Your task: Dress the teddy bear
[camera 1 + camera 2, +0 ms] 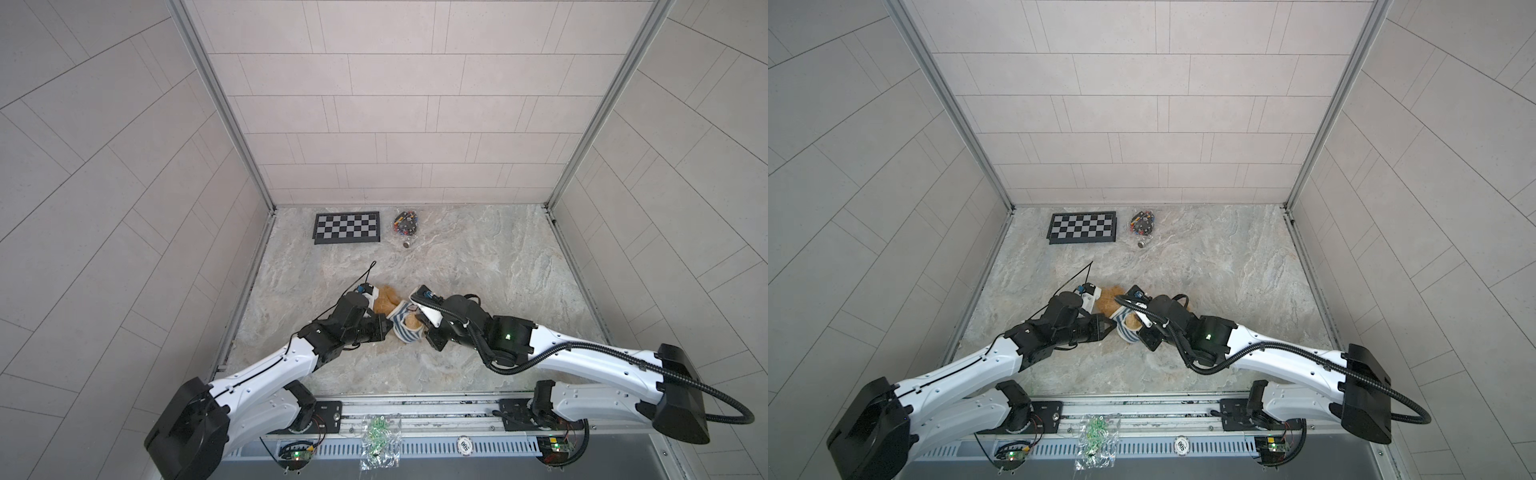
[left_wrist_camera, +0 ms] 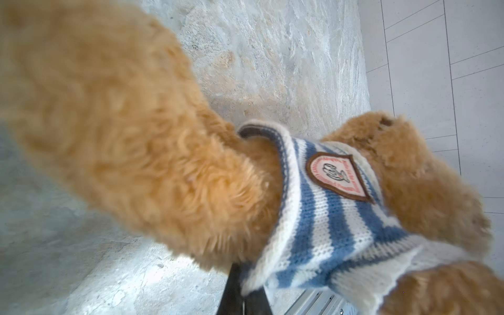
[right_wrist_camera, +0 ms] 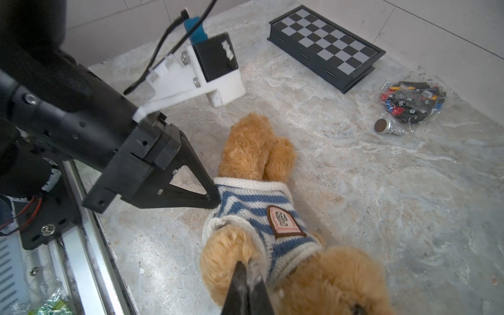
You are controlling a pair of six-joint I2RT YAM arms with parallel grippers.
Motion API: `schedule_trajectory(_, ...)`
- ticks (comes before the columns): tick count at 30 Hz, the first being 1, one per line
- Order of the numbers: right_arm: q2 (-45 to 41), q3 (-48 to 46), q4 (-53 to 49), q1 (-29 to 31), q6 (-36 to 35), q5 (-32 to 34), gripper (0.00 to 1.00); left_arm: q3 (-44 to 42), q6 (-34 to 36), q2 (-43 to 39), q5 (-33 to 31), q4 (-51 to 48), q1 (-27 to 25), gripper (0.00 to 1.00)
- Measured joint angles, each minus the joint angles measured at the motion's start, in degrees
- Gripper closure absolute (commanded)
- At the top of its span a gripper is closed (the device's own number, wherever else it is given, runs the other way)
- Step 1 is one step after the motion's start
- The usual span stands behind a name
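Teddy bear (image 3: 255, 147): fluffy golden-brown plush, lying on the marble-patterned table (image 1: 478, 270) well apart from the chessboard (image 1: 347, 227), on the robot's side of it and slightly to its right in both top views; feet end turned toward the chessboard, head end away from it and largely hidden under the right arm. Striped shirt (image 3: 251, 201): blue-and-cream knit, wrapped round the torso, brown-edged chest patch (image 3: 285, 221) facing up, one furry arm poking out of a sleeve. Left gripper (image 3: 215, 200): on the side of the bear nearer the chessboard's left end, jaws fully closed, pinching the hem of the striped shirt at the bear's flank; knit edge seen draped at the fingertips in the left wrist view (image 2: 241, 283). Right gripper (image 3: 245, 272): on the far side of the bear from the chessboard, jaws closed tight on the cream sleeve cuff where the arm emerges, fur pressed against the tips. Clear bag of small coloured parts (image 1: 406, 223): just beside the chessboard's right end. Small metal cylinder (image 1: 408, 244): near the chessboard's right corner, slightly toward the robot, touching the bag. Packet of green parts (image 1: 380, 440): far from the chessboard, on the base rail between the arm mounts.
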Motion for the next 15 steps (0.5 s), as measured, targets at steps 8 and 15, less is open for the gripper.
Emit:
schedule_trajectory(8,0.3,-3.2,4.1,-1.2,2.3,-3.0,0.78,0.0,0.7,-0.2,0.1,-0.4,0.6,1.00)
schedule_trajectory(15,2.5,-4.2,6.6,-1.2,2.2,-8.0,0.61,0.0,-0.3,0.0,1.0,1.0,0.6,1.00)
